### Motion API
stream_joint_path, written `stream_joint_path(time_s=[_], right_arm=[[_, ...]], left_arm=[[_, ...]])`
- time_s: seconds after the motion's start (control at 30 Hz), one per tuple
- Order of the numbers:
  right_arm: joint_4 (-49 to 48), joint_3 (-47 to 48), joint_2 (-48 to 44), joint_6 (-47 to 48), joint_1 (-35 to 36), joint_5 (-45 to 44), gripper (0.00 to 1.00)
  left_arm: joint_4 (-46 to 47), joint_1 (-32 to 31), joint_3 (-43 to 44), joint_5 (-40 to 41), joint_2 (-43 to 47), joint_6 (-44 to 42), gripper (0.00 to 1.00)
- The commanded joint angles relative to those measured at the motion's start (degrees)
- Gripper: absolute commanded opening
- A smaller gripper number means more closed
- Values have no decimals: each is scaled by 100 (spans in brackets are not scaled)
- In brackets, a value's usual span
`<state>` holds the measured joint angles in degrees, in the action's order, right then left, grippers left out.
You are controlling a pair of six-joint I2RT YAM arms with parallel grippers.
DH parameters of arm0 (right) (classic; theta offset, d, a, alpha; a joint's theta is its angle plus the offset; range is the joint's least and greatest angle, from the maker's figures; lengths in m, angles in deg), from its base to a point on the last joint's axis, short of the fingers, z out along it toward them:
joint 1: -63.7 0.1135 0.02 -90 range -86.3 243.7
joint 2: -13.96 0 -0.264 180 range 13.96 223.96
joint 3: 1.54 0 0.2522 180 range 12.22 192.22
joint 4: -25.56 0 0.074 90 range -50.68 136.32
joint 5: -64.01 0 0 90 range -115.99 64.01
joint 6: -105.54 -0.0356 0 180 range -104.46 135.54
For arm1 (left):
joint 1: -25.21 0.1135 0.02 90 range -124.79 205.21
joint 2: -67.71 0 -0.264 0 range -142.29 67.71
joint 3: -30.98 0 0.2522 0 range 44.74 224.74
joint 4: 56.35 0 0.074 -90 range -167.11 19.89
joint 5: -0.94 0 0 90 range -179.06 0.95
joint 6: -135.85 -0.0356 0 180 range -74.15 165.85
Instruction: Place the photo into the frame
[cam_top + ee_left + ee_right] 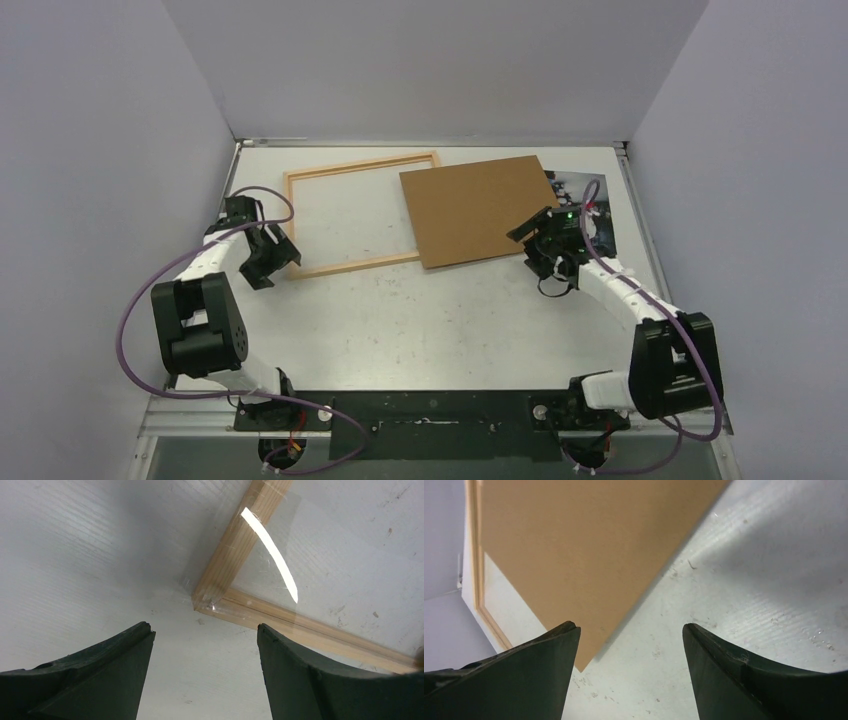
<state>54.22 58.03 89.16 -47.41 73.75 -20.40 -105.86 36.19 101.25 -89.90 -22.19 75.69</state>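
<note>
two open grippers, one frame, one backing board, one photo.

left gripper (205, 630) fingers are spread with nothing between them, just short of the near-left corner of the frame (360, 164). right gripper (629, 630) fingers are spread and empty too, over bare table (420, 320) by the near corner of the brown backing board (480, 210). the frame lies flat at the far left-centre, its long axis running left to right, the right end skewed slightly toward the far wall. the board covers its right rail. the photo (566, 186) lies flat at the far right, outside the frame, showing at the board's right edge and partly hidden by the right arm. its long axis cannot be told.
</note>
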Motion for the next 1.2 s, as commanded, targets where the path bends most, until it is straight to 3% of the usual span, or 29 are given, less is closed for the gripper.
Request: stream_joint_path(time_s=[0.0, 0.33, 0.63, 0.73, 0.93, 1.17], right_arm=[[-1270, -524, 265, -1178, 302, -332, 77], [-3007, -903, 1416, -2213, 808, -373, 73], [-3712, -985, 2041, -2513, 1076, -772, 70], [-4266, -1117, 2388, -2711, 1133, -846, 62], [-5484, -1478, 2640, -2758, 1236, -1113, 32], [-6219, -1604, 2388, -2493, 1266, -1336, 15]], left_arm=[[232, 35, 12, -180, 6, 113, 74], [156, 44, 105, 31, -229, 213, 71], [180, 78, 97, 31, -361, 242, 70], [196, 79, 96, 13, -442, 266, 70], [187, 105, 106, 40, -543, 303, 66], [147, 154, 107, 40, -592, 289, 65]])
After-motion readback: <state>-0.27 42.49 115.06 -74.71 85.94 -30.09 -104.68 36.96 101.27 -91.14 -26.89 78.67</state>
